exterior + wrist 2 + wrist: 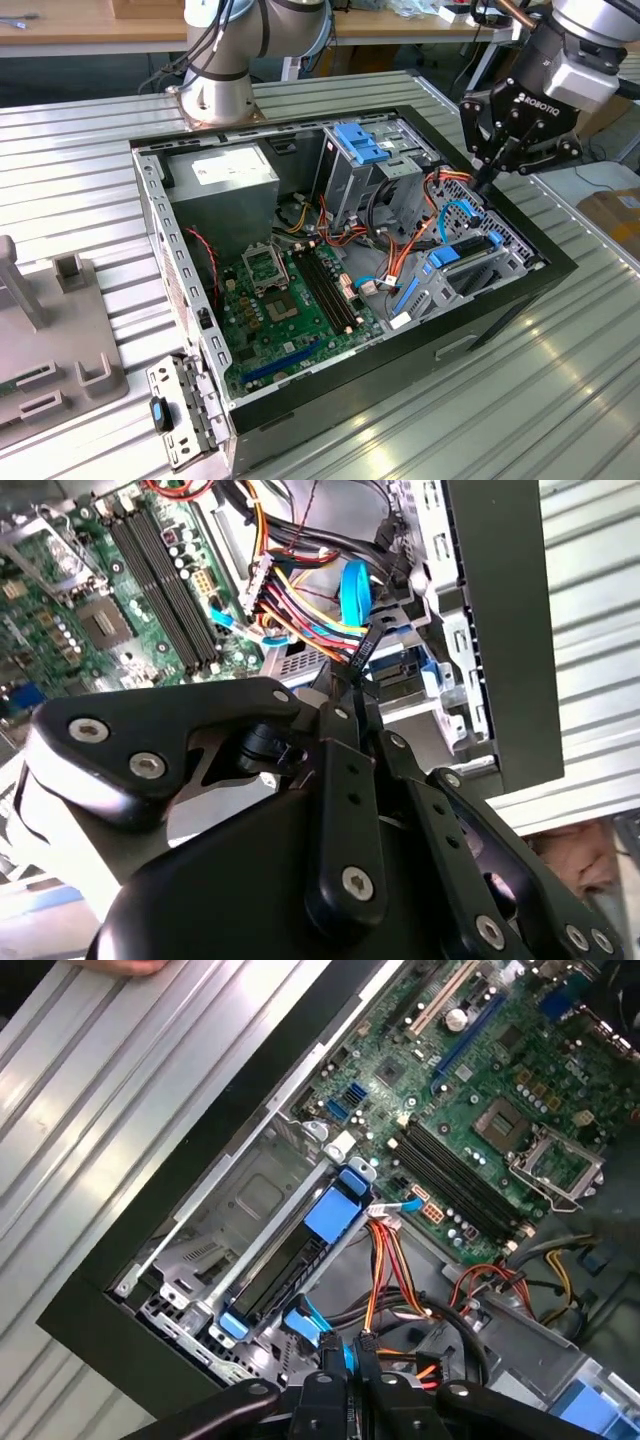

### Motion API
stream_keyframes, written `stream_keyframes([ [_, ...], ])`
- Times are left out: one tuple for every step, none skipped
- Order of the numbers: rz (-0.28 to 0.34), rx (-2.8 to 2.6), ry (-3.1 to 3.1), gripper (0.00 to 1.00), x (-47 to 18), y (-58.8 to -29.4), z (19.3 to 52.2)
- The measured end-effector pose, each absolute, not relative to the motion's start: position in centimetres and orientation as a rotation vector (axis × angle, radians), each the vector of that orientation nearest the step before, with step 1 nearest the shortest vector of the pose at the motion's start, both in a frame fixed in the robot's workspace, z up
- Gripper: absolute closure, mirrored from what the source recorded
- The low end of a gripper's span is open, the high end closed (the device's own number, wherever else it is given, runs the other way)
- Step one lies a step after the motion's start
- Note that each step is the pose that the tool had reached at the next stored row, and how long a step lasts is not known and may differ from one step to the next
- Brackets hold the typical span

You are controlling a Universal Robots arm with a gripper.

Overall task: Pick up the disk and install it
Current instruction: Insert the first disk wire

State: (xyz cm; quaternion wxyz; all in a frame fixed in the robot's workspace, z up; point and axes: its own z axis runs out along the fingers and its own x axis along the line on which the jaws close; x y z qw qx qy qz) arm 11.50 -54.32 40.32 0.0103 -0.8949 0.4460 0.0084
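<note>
The disk point(332, 1212), in its bright blue carrier frame, sits on edge in the drive bay at the corner of the open computer case point(500, 300). In the exterior view the blue carrier point(443, 257) lies at the case's right side, behind a grey bay wall. My gripper point(487, 183) hangs just above that side of the case, over the orange and blue cables, a little beyond the disk. Its fingers point(352, 695) stand together with something thin and black between them. In the first wrist view the gripper point(349, 1355) is beside a blue cable loop point(303, 1318), close to the carrier's end.
A grey power-supply box point(225, 180) fills the case's far left corner. A tall metal cage with a blue latch point(360, 145) stands at the back. The green motherboard point(290, 300) lies in the middle. A loose metal bracket point(180, 410) and a grey fixture point(50, 330) are outside. A hand point(130, 965) shows beyond the case.
</note>
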Motion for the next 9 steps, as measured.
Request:
stream_keyframes([
  [0.026,-2.783,1.412,0.84,11.50,-54.32,40.32],
  [0.025,-2.756,1.464,0.84,11.50,-54.32,40.30],
  [0.025,-2.735,1.503,0.84,11.50,-54.32,40.28],
  [0.025,-2.722,1.525,0.84,11.50,-54.32,40.27],
  [0.024,-2.711,1.544,0.84,11.50,-54.32,40.26],
  [0.024,-2.687,1.585,0.84,11.50,-54.32,40.25],
  [0.024,-2.676,1.605,0.84,11.50,-54.32,40.25],
  [0.024,-2.675,1.605,0.84,11.50,-54.32,40.24],
  [0.023,-2.675,1.605,0.84,11.50,-54.32,40.24],
])
